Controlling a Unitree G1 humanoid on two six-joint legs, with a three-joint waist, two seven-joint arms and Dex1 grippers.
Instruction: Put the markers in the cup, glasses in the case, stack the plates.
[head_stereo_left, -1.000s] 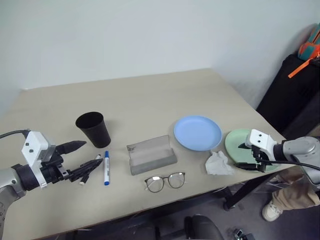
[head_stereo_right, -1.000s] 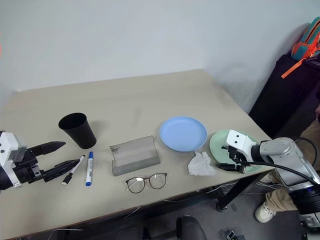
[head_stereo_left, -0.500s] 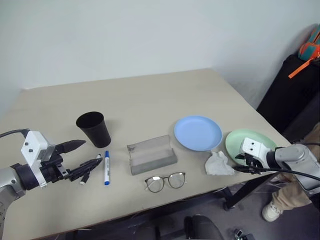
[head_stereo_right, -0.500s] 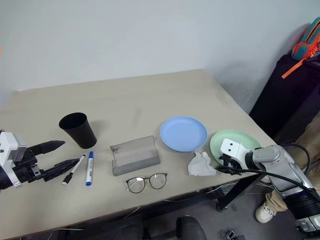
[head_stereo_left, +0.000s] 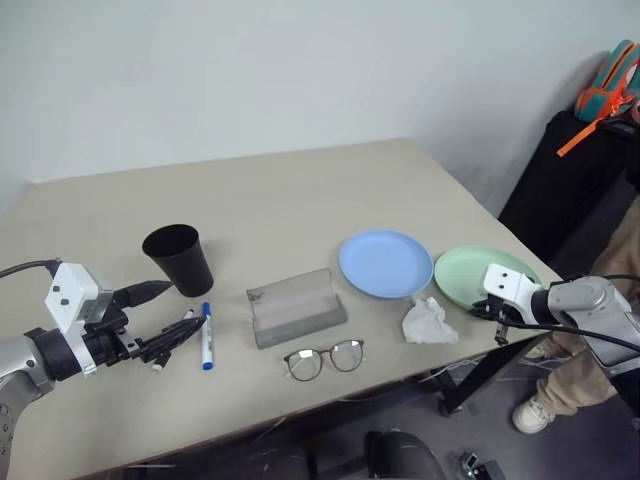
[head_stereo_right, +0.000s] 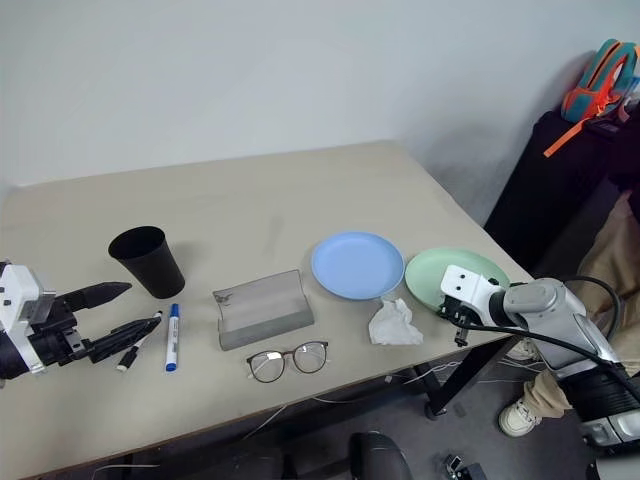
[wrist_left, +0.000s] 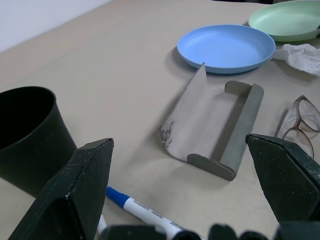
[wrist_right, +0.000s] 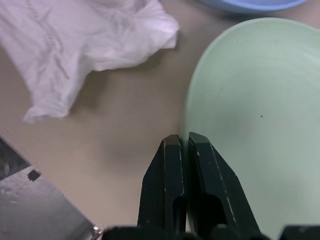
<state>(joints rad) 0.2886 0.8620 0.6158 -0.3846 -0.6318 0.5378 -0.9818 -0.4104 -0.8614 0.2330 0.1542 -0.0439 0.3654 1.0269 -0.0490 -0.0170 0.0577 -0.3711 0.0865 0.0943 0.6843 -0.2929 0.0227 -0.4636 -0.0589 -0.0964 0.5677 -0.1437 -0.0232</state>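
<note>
The mint green plate lies at the table's right front corner, and my right gripper is shut on its near rim. The light blue plate sits just left of it. The grey case lies open mid-table, with the glasses in front of it. The black cup stands at the left. In front of the cup lie the blue-capped marker and the black-capped marker. My left gripper hovers open beside the markers, holding nothing.
A crumpled white tissue lies between the plates and the table's front edge. A dark cabinet with an orange and teal bag stands right of the table. A person's leg and shoe show below the right corner.
My right gripper has shifted along the green plate's near edge and gone from open to shut on its rim. The left gripper has kept still. The view has shifted slightly.
</note>
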